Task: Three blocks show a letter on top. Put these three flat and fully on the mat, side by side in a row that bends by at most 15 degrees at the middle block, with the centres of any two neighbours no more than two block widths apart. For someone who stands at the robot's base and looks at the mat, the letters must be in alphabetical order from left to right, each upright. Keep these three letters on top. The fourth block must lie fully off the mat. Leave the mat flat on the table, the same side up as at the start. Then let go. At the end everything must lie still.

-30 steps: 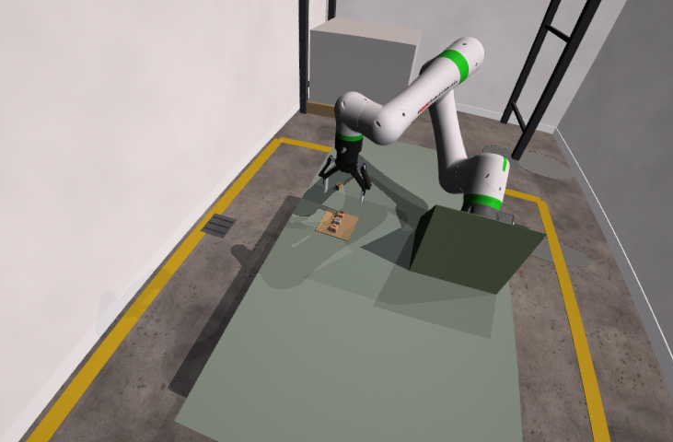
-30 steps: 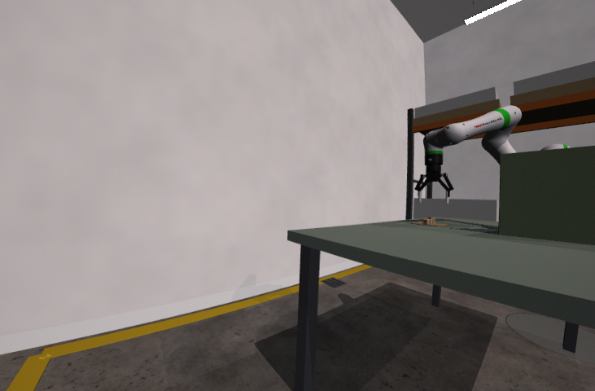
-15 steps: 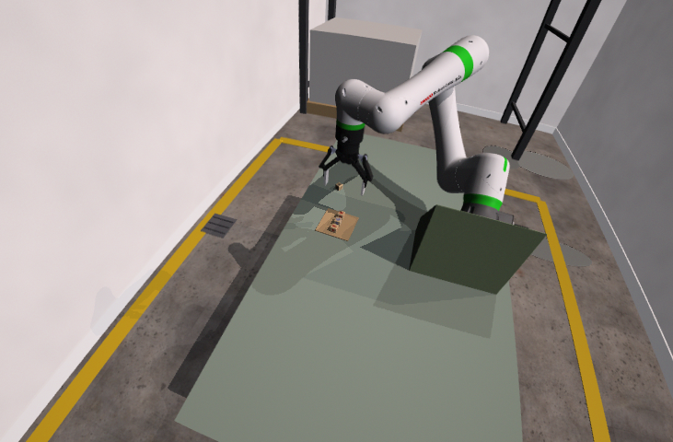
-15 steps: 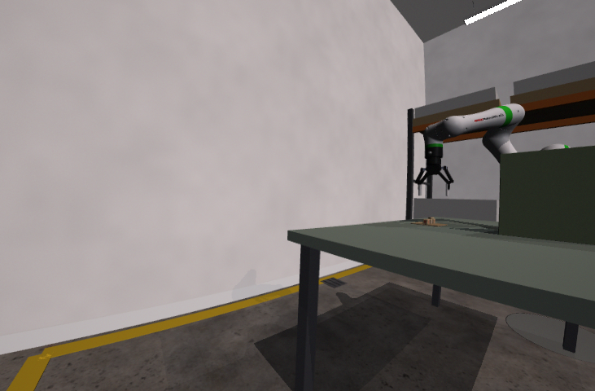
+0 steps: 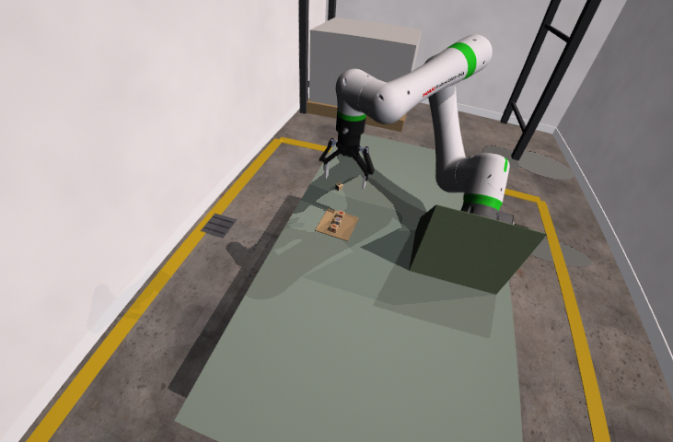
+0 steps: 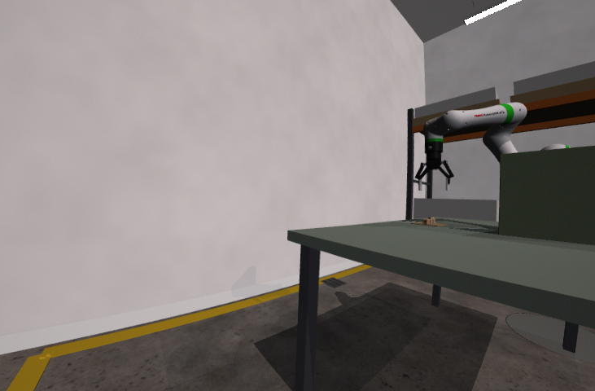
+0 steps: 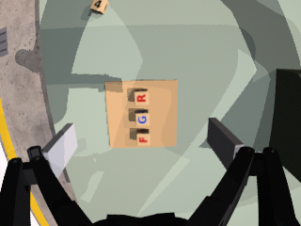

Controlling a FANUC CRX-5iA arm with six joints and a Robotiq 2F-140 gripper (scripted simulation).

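Dark green box beside mat; gripper open above table.

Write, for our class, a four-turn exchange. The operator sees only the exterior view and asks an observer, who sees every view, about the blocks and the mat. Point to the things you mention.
Operator: I see pale wooden blocks (image 5: 337, 221) (image 6: 429, 221) (image 7: 142, 118) on the flat tan mat (image 5: 348, 226) (image 6: 440, 225) (image 7: 162, 113), but no letters. What does the middle one show?
Observer: A blue G, in the wrist view.
Operator: And where is the small wooden block marked 4 (image 5: 339, 186) (image 7: 99, 7)? I can't make it out from here.
Observer: Fully off the mat, with green table top between the two.
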